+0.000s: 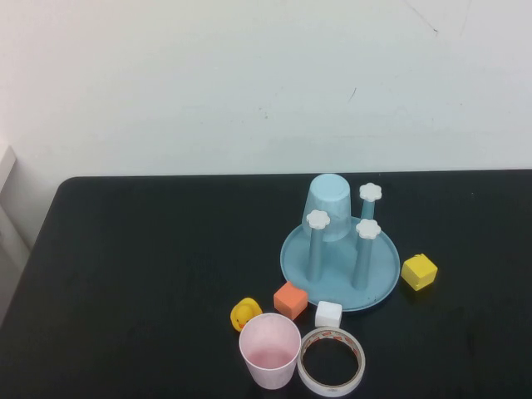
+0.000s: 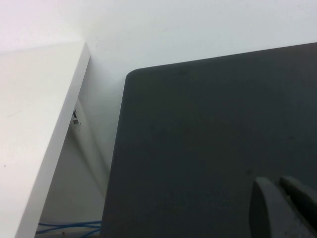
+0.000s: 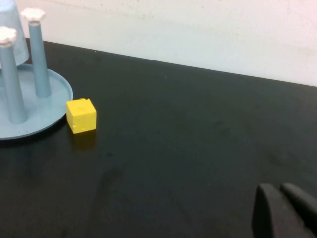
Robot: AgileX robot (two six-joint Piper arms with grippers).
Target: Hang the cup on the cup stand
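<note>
The pale pink cup (image 1: 269, 350) stands upright, mouth up, near the table's front edge, left of a tape roll. The cup stand (image 1: 340, 264) sits right of centre: a light blue dish with upright blue pegs topped by white flower caps. A light blue cup (image 1: 327, 206) hangs upside down on its back-left peg. Part of the stand (image 3: 20, 99) also shows in the right wrist view. Neither arm shows in the high view. My left gripper (image 2: 282, 191) is shut and empty over bare table near its left edge. My right gripper (image 3: 282, 196) is shut and empty over bare table, right of the stand.
A roll of clear tape (image 1: 331, 361) lies beside the pink cup. A yellow duck (image 1: 244, 313), an orange block (image 1: 290, 300) and a white block (image 1: 328, 314) lie in front of the stand. A yellow block (image 1: 419, 272) lies to its right, also in the right wrist view (image 3: 81, 115).
</note>
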